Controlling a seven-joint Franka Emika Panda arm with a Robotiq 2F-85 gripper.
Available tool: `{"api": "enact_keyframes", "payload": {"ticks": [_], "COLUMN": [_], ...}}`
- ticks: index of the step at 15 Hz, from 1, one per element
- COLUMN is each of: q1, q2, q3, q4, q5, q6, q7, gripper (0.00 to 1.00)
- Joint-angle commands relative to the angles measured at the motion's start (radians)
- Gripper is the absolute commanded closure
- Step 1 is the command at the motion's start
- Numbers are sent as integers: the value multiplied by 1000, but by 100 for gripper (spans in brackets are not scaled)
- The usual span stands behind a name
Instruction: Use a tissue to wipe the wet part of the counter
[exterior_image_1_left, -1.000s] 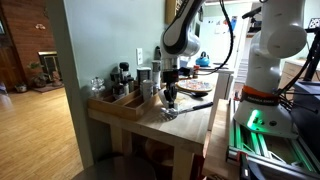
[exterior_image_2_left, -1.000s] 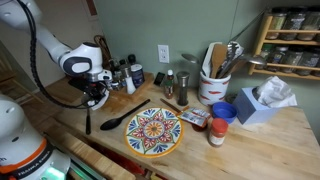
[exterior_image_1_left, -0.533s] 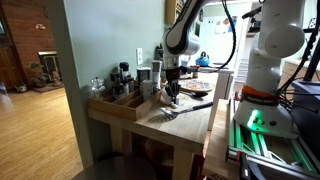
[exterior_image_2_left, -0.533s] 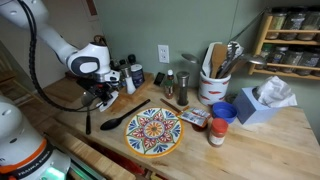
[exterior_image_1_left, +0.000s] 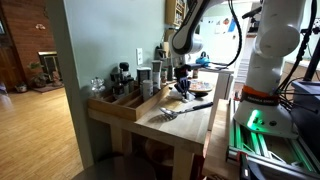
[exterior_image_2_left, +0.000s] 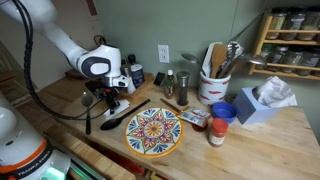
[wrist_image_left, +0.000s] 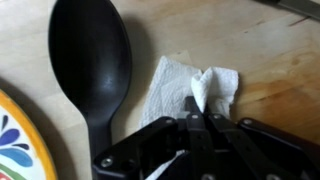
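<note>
White paper tissue (wrist_image_left: 170, 85), crumpled, lies on the pale wood counter (wrist_image_left: 270, 60), just beside the bowl of a long black plastic spoon (wrist_image_left: 90, 55). In the wrist view the gripper (wrist_image_left: 198, 120) comes in from the bottom edge, its jaws drawn close together and pinching a raised fold of the tissue. The rest of the sheet rests on the wood.

The patterned rim of a round, brightly painted plate (wrist_image_left: 12, 130) shows at the lower left of that view. In both exterior views the white robot arm (exterior_image_2_left: 92, 66) reaches down to the counter beside the plate, near a shallow wooden tray of bottles (exterior_image_1_left: 116, 99). There the gripper only partly hides the tissue. In an exterior view a blue tissue box (exterior_image_2_left: 262, 102) stands well apart, farther along the counter.
</note>
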Motion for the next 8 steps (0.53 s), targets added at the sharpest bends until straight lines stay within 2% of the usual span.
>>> {"api": "enact_keyframes", "payload": {"ticks": [1,4,8], "q1": [-38,-25,25], "q2": [44,45,49], "q3": [-35,-21,32], "q4": [-26,-23,-8], "q5": [-61,16,92], "q6": [-52,-104,-100], "q7": [14,-107,-218], "gripper": [99,99,99]}}
